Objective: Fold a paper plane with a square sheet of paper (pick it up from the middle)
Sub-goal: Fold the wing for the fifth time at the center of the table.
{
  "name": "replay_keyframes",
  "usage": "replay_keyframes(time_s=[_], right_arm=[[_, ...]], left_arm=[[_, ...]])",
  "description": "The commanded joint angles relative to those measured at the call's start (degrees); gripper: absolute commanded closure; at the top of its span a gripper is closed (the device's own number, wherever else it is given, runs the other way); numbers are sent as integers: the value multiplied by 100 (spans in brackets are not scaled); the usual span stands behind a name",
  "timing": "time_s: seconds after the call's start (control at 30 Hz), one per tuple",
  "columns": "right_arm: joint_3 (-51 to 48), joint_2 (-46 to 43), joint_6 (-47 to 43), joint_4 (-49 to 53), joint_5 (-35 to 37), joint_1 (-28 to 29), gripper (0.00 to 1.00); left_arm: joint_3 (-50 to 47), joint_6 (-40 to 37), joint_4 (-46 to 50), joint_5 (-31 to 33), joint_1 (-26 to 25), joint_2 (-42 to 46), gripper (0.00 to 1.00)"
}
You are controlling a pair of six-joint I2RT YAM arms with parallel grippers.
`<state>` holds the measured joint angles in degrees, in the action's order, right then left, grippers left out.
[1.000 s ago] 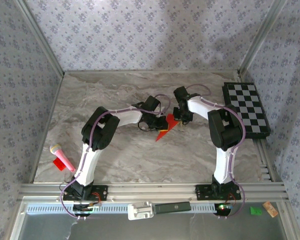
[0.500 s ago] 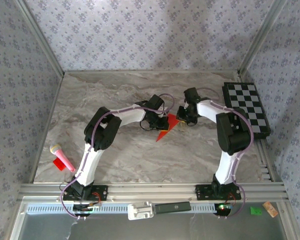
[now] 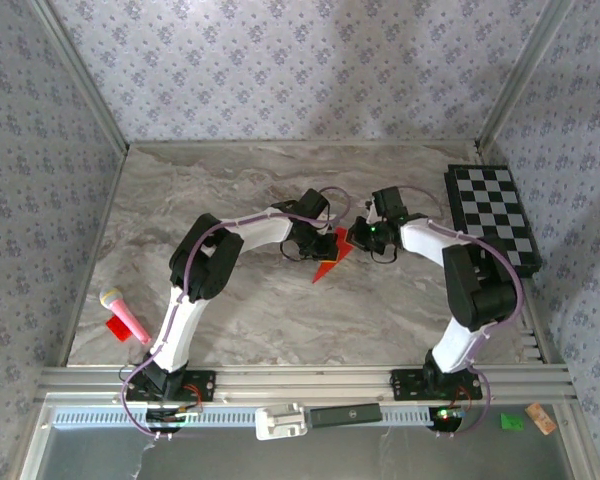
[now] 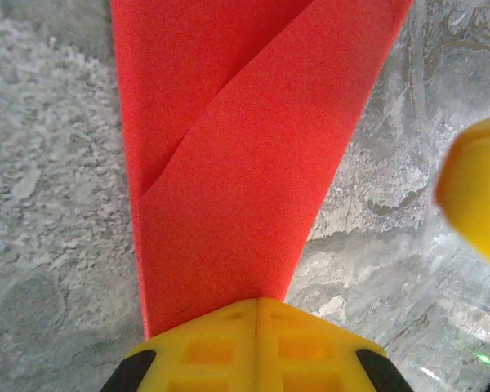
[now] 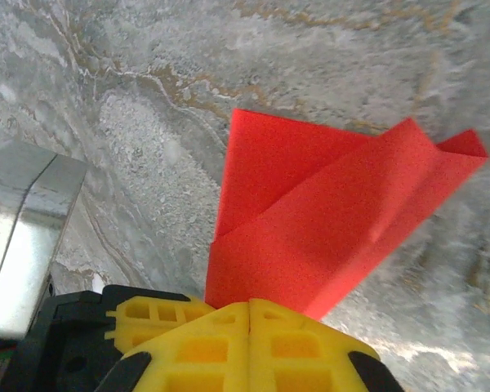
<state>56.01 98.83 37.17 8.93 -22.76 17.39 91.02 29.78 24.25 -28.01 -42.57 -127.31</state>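
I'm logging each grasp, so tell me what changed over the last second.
The right gripper shifted slightly nearer, onto the folded red paper, and shut on it, its elbow swinging outward. The left gripper stayed clamped on the paper; paper, chequered board and pink microphone kept their places.

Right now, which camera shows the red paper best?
The right wrist camera: the red paper shows nearly whole, with its folded flaps and pointed corner. The left wrist camera sees it too close, cut off at the top. From above it is tiny.
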Motion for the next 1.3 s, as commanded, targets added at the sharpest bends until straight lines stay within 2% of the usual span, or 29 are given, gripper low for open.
replay_keyframes(time_s=[0.0, 0.4, 0.6, 0.87, 1.03, 1.27], right_arm=[[115, 268, 120, -181, -67, 62, 99], [-70, 813, 48, -433, -1, 56, 100], [-292, 997, -69, -916, 14, -561, 100], [-32, 1282, -19, -1246, -200, -1266, 100], [126, 1276, -12, -1216, -178, -1568, 100], [144, 664, -277, -939, -65, -1641, 100]], left_arm=[[-181, -124, 703, 427, -142, -506, 99], [-243, -69, 639, 430, -147, -462, 100], [-372, -36, 607, 441, -149, -462, 100], [-553, -25, 565, 454, -138, -427, 100], [-534, -25, 568, 454, -138, -427, 100], [-433, -51, 572, 414, -129, -409, 100]])
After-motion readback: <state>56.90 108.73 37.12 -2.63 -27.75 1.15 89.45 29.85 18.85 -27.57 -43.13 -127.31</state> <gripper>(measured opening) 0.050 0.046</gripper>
